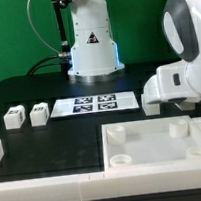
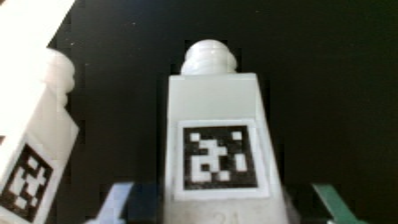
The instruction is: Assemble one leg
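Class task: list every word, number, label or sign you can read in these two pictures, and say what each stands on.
Readable words or numbers: none.
Dark triangle sign on the robot base: too small to read.
Black-and-white square tags on the leg and the marker board: patterns, not text.

The leg (image 2: 217, 100) is smooth, slightly glossy white plastic; the table (image 1: 47, 89) is matt black.
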Robot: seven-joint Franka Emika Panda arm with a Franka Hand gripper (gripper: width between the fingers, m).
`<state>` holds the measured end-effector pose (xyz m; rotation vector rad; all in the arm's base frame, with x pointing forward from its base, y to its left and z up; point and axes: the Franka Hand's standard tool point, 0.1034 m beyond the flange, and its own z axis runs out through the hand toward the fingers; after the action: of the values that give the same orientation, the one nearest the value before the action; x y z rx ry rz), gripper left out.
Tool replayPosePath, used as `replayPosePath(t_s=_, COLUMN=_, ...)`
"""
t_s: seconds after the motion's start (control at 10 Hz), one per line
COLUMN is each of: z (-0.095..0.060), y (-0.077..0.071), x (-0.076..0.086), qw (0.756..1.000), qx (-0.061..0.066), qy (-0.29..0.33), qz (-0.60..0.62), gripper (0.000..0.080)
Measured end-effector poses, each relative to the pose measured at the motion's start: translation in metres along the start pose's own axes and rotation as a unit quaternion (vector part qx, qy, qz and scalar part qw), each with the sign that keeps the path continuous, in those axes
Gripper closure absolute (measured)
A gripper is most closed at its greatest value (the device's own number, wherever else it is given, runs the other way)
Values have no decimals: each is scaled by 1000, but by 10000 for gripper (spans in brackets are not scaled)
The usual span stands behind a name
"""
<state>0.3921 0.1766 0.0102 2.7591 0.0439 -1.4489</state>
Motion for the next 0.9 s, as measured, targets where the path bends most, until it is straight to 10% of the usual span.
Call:
replayPosePath(t_s=0.3, z=-80, y=35, x=-39, qw=999, qx=6, qy=20, qz=-32, gripper=509)
replayPosePath(t_s=0.8, z=-102, y=32, x=-37, qw=984, qx=15, qy=173, qz=-36, gripper=509)
replayPosePath(t_s=0.9, z=-134, y=51, x=-35, qw=971, qx=12, qy=223, qz=-88, gripper=509)
